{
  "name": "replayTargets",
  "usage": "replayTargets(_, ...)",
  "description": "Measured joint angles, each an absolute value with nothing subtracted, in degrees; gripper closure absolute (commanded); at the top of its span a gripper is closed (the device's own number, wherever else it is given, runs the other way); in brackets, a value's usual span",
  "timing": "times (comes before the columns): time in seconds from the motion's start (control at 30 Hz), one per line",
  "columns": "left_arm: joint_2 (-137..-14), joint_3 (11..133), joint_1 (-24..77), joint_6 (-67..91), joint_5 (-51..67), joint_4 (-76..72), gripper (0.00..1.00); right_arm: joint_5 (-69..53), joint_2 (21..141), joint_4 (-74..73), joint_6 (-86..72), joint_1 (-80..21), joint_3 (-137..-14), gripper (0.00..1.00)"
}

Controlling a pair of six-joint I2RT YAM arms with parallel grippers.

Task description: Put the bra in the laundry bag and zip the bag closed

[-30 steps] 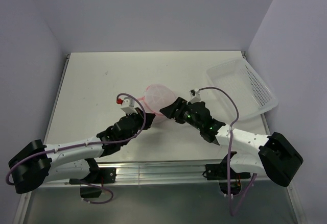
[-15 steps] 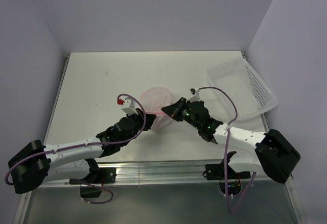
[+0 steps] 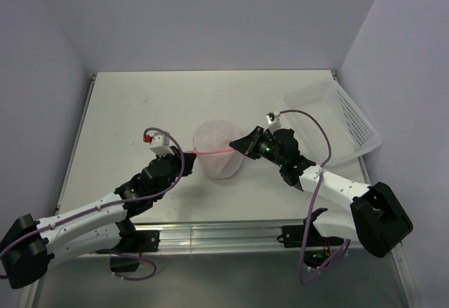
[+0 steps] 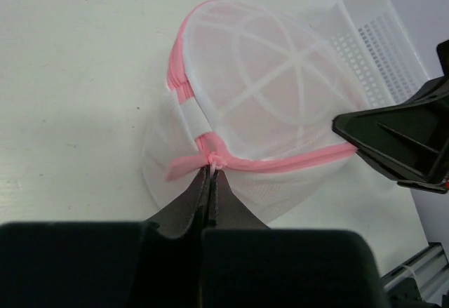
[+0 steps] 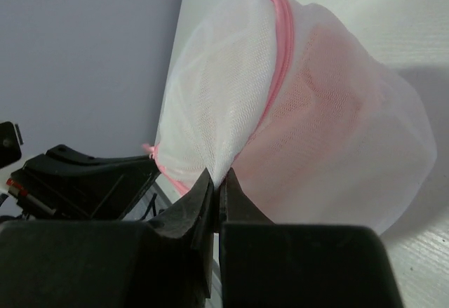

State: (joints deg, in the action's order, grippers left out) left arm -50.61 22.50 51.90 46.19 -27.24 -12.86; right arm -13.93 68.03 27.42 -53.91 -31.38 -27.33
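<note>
Top external: white table (image 3: 140, 104), lilac walls (image 3: 210, 20) (laundry bag (image 3: 219, 146) at centre)

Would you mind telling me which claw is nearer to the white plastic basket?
Right. The right claw grips the laundry bag on the side facing the basket; the left claw pinches the bag's zipper on the opposite side.

**Zipper pull pinched tight**

The left gripper (image 4: 210, 176) has its jaws pressed together on the pink zipper pull (image 4: 215, 159) of the laundry bag (image 4: 266, 97), a white mesh drum on the pale table (image 4: 70, 76). The black right gripper (image 4: 351, 131) meets the bag's pink rim. A white basket (image 4: 382, 38) stands behind.
</note>
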Motion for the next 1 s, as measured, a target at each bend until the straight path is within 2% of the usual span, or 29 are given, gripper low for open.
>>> replayTargets(0.3,-49.2,22.6,52.1,47.5,-30.5,-8.4,1.00,-22.0,69.9,26.3,-52.2,-29.2,-29.0,1.00)
replayTargets(0.33,-49.2,22.6,52.1,47.4,-30.5,-8.6,0.97,-22.3,70.1,26.2,-52.0,-29.0,-29.3,1.00)
replayTargets(0.4,-48.7,22.5,52.1,47.1,-30.2,-9.0,0.79,-23.0,70.7,25.8,-51.4,-28.7,-30.0,1.00)
replayTargets(0.43,-48.0,22.4,52.1,46.5,-30.5,-8.8,0.60,-23.0,70.9,25.6,-51.0,-28.5,-30.2,1.00)
replayTargets(0.47,-47.2,22.2,51.9,45.7,-31.4,-8.2,0.52,-22.5,71.0,25.2,-50.6,-28.0,-30.4,1.00)
replayTargets(0.5,-46.1,22.1,51.4,45.4,-32.1,-7.5,0.46,-21.6,71.0,24.7,-50.1,-27.3,-30.4,0.91)
replayTargets(0.53,-45.1,22.1,51.0,45.3,-32.7,-6.6,0.33,-20.4,71.0,24.0,-49.8,-26.5,-30.4,0.84)
replayTargets(0.57,-43.6,22.1,50.8,44.7,-33.0,-5.5,0.26,-19.7,71.0,23.6,-49.5,-26.0,-30.4,0.76)
replayTargets(0.6,-42.3,22.1,50.8,44.6,-33.2,-4.6,0.17,-18.5,71.0,22.9,-49.2,-25.5,-30.4,0.53)
replayTargets(0.63,-40.8,22.3,50.8,44.5,-33.3,-3.3,0.05,-17.4,71.0,22.3,-49.1,-25.2,-30.4,0.37)
replayTargets(0.67,-38.9,22.6,50.8,44.2,-33.5,-1.7,0.04,-16.4,71.0,21.6,-48.8,-25.2,-30.4,0.24)
replayTargets(0.7,-37.4,23.3,50.8,44.4,-33.7,-0.2,0.05,-15.5,70.8,20.9,-48.4,-25.2,-30.4,0.07)
replayTargets(0.73,-36.2,24.4,50.8,44.6,-34.0,1.8,0.05,-14.9,70.6,20.2,-48.2,-25.2,-30.4,0.01)
replayTargets(0.77,-35.1,26.0,50.8,44.7,-34.5,3.9,0.05,-14.2,70.1,19.4,-47.4,-25.2,-30.4,0.00)
replayTargets(1.0,-28.1,35.7,50.8,44.2,-35.9,11.6,0.12,-9.9,63.1,9.2,-43.0,-25.2,-31.9,0.00)
